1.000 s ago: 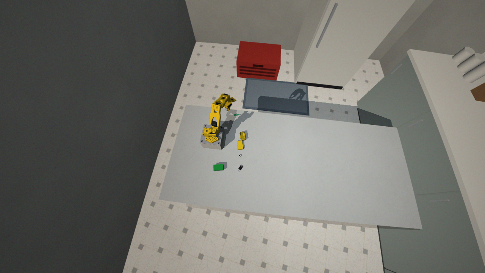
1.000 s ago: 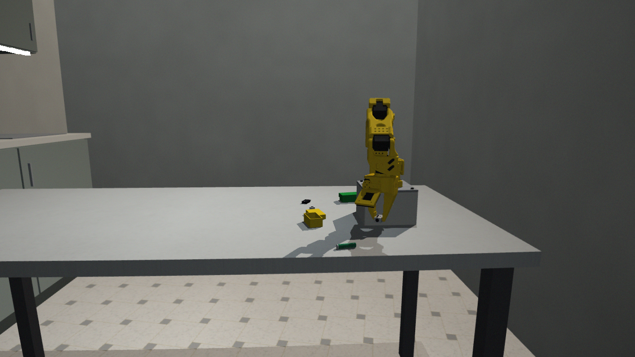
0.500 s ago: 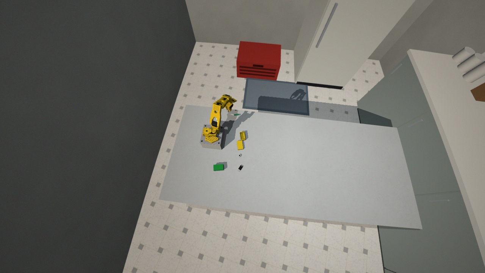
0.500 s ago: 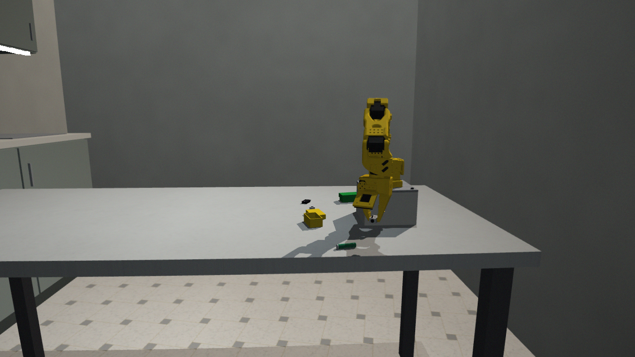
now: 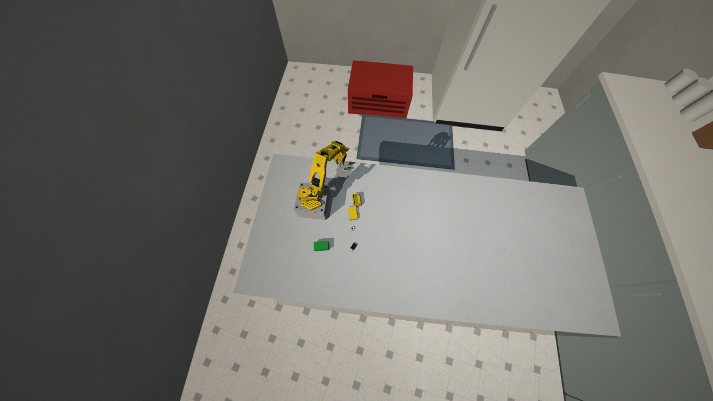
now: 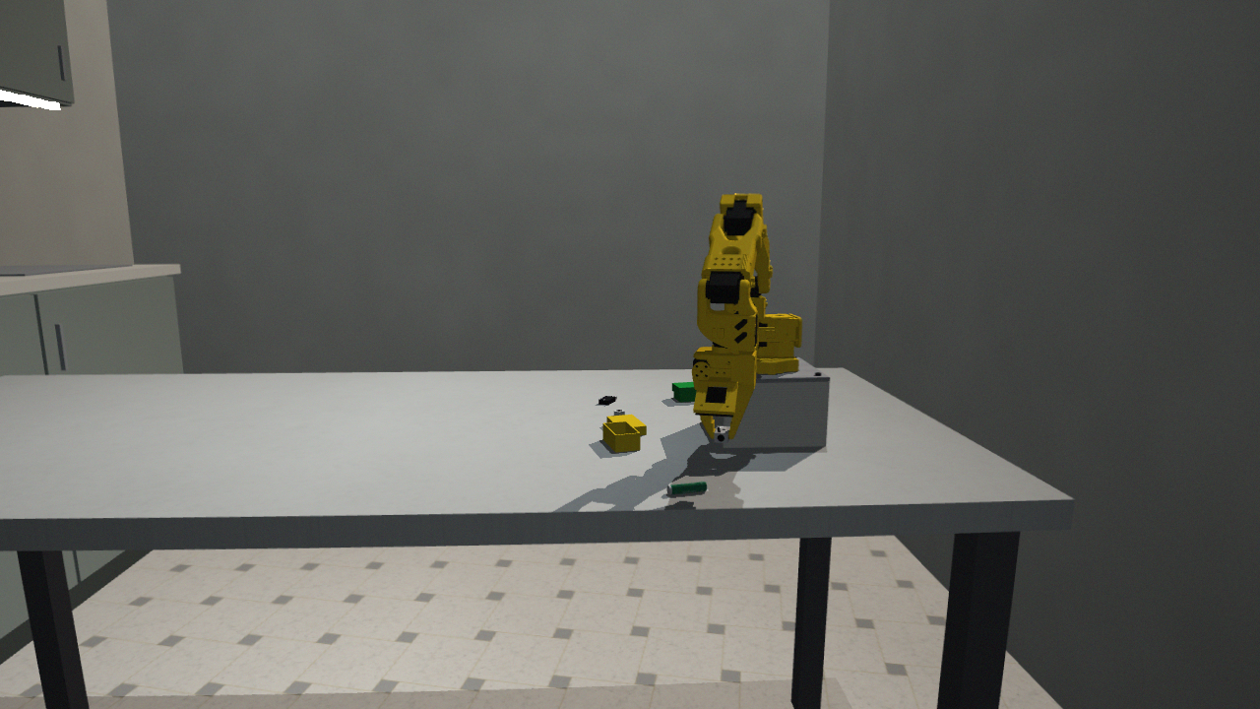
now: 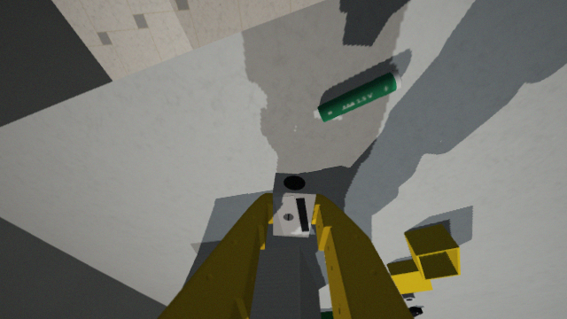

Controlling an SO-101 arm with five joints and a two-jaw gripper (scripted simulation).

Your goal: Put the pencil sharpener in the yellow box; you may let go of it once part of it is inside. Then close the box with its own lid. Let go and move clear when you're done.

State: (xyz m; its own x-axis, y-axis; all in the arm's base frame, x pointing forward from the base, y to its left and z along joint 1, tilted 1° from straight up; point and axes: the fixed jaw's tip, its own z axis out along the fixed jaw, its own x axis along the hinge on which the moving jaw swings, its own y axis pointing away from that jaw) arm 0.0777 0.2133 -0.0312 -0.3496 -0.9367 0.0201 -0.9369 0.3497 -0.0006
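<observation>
My gripper point(image 7: 292, 213) is shut on the small grey pencil sharpener point(image 7: 292, 208), which sticks out between the yellow fingers with its hole and blade facing the wrist camera. In the exterior view the gripper point(image 6: 722, 430) points down, a little above the table beside the arm's grey base. The yellow box point(image 7: 431, 252) stands open at the lower right of the wrist view, its lid point(image 7: 407, 275) folded out flat beside it. The box also shows in the top view point(image 5: 355, 205) and in the side view point(image 6: 623, 432), to the left of the gripper.
A green battery point(image 7: 359, 97) point(image 6: 686, 487) lies ahead of the gripper near the table edge. A green block point(image 5: 321, 245), a small black item point(image 5: 353, 245) and a tiny grey piece point(image 5: 352, 228) lie beyond the box. The arm's base point(image 6: 784, 410) is close by.
</observation>
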